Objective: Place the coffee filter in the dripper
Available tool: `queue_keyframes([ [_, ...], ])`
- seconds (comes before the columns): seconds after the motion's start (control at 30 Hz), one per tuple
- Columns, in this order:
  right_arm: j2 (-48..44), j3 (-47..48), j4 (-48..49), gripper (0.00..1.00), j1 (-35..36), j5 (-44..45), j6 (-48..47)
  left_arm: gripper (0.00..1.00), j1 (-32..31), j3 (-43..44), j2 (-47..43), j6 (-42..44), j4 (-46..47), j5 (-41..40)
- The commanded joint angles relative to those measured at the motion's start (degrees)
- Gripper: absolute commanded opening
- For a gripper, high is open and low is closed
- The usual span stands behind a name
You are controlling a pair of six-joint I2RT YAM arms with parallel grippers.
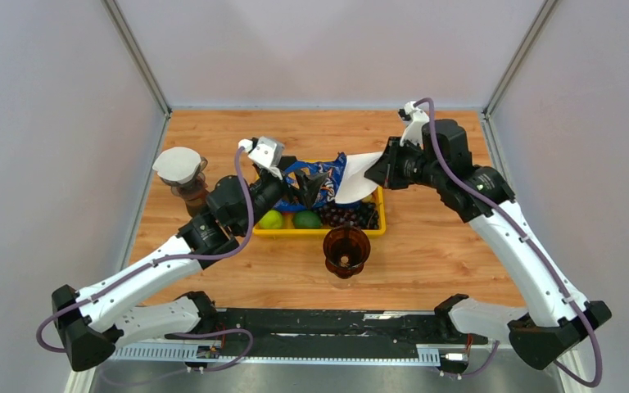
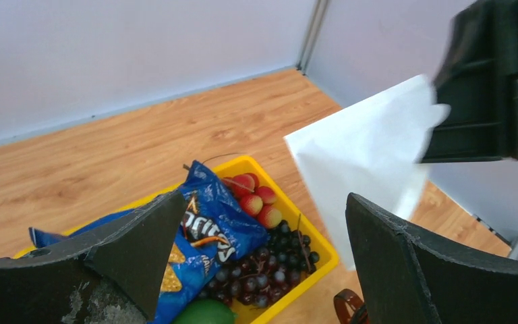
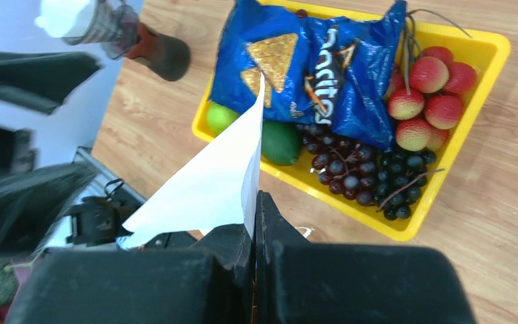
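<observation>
From where I stand, the right tool (image 1: 377, 173) is clenched on the coffee filter (image 1: 359, 178). Its fingers pinch one edge of the flat, folded white paper. In the right wrist view the two fingers (image 3: 233, 236) sit pressed together with the sheet rising out from between them. The filter hangs in the air over the right end of the yellow tray (image 1: 328, 232) and touches nothing else.

The left tool (image 1: 309, 187) is released. Its fingers (image 2: 141, 236) are spread wide with nothing between them, and it hovers over the left part of the tray, close to the blue chip bag (image 1: 321, 173). It faces the filter across a small gap.

The amber dripper (image 1: 346, 248) stands upright on the wooden surface (image 1: 442, 246), just in front of the tray's near rim. Its mouth is open, and it is well apart from the filter.

The tray also holds dark grapes (image 1: 352, 215), red lychees (image 3: 432, 94) and two green fruits (image 1: 288, 219). At the far left of the surface stands a glass pot with a white lid.
</observation>
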Motion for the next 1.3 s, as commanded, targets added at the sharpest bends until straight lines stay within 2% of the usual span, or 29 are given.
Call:
queue_keyframes([
  [0.0,-0.94,4.99,-11.31,0.00,-0.17,-7.01,0.10,1.00,0.12,-1.25,0.70,-1.83,0.47,-4.58],
  [0.1,-0.86,5.85,-19.32,0.00,-0.14,-10.72,-1.89,1.00,0.24,-2.57,0.66,-2.60,1.59,-5.91],
  [0.23,-2.09,5.95,-26.46,0.00,-0.14,-11.43,-6.37,1.00,1.70,-3.67,1.15,-3.74,1.57,-6.78],
  [0.5,-2.86,6.21,-31.87,0.00,-0.05,-18.04,-9.10,1.00,3.70,-4.57,3.01,-5.03,2.41,-4.86],
  [0.67,-1.82,4.92,-32.83,0.00,0.45,-20.91,-10.06,1.00,3.93,-4.06,4.21,-5.04,2.34,-4.88],
  [1.0,3.09,3.30,-32.28,0.01,3.72,-20.98,-10.45,1.00,4.16,-3.57,5.72,-5.07,2.12,-4.23],
  [1.27,6.88,4.35,-31.84,0.14,6.92,-16.68,-8.89,1.00,4.25,-3.45,6.42,-5.00,2.00,-3.72],
])
